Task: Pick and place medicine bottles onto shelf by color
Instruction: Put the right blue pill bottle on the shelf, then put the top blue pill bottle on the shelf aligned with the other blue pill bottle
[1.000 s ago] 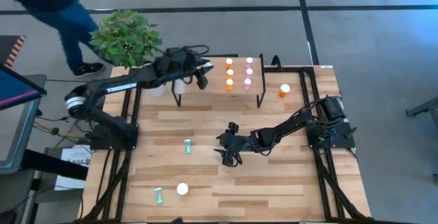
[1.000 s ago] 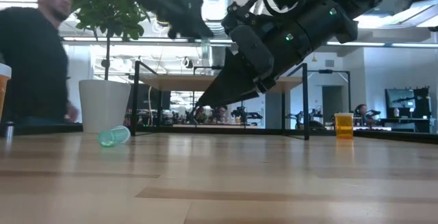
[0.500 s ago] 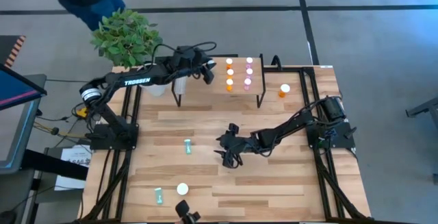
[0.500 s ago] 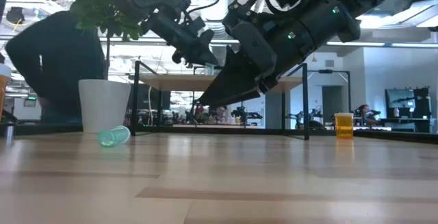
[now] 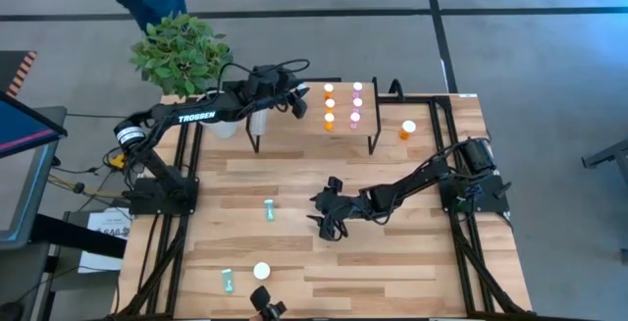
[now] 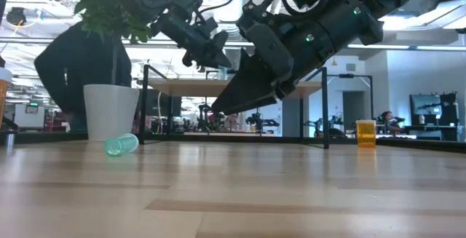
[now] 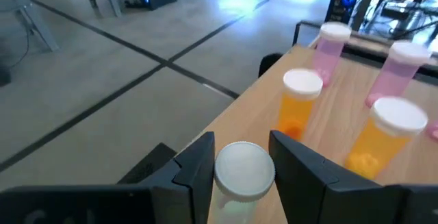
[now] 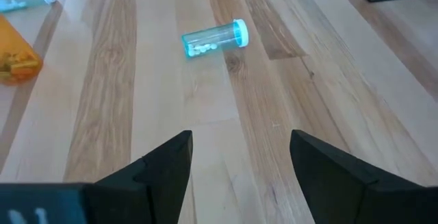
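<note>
My left gripper [image 7: 241,157] is over the shelf's [image 5: 314,107] far left corner, shut on a white-capped medicine bottle [image 7: 244,171] with a pale teal body. The gripper hides the bottle's base. On the shelf stand three orange bottles [image 5: 329,104] in one row and three pink ones [image 5: 356,102] beside them. On the table lie teal bottles [image 5: 269,209] [image 5: 228,280]; a white-capped bottle [image 5: 261,271] and an orange one [image 5: 407,128] stand upright. My right gripper [image 5: 329,225] hangs open above the table's middle, holding nothing. My left gripper has the bottle's white cap [image 7: 226,172] pinched between its two fingers, one on either side. The fingers slant down from the table's left toward the shelf. The bottle stands upright in the hold; whether its base rests on the shelf I cannot tell.
A white pot [image 6: 111,110] with a leafy plant [image 5: 182,54] stands at the far left corner, close behind my left arm. A person [image 6: 80,70] stands beyond it. The right wrist view shows a teal bottle [image 8: 213,38] lying ahead and an orange one [image 8: 14,61] beside it.
My left gripper has gone down and toward the table's right, up to the shelf's far left corner, then kept still. The person behind the table has walked along past the plant. My right arm has kept still.
</note>
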`<action>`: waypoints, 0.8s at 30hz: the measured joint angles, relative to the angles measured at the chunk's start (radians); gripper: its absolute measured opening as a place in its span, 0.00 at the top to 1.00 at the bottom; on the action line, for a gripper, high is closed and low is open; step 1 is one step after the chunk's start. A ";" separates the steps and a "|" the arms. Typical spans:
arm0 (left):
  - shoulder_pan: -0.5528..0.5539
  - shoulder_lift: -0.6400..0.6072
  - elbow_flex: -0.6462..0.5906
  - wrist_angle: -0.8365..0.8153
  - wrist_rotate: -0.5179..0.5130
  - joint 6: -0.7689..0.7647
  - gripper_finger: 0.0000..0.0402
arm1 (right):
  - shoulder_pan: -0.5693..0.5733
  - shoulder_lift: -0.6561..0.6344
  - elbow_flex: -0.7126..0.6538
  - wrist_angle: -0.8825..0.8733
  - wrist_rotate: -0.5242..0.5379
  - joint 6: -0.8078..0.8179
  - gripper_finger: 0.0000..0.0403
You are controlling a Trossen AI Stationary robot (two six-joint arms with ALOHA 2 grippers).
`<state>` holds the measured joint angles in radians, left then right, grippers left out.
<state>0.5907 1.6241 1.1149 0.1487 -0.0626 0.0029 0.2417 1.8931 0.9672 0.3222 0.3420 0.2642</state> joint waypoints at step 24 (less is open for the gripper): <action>0.005 -0.011 -0.006 -0.023 -0.005 -0.030 0.54 | 0.008 0.000 0.000 0.009 0.000 0.026 0.33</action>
<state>0.5953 1.6133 1.1084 0.1261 -0.0673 -0.0271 0.2497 1.8931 0.9672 0.3307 0.3416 0.2905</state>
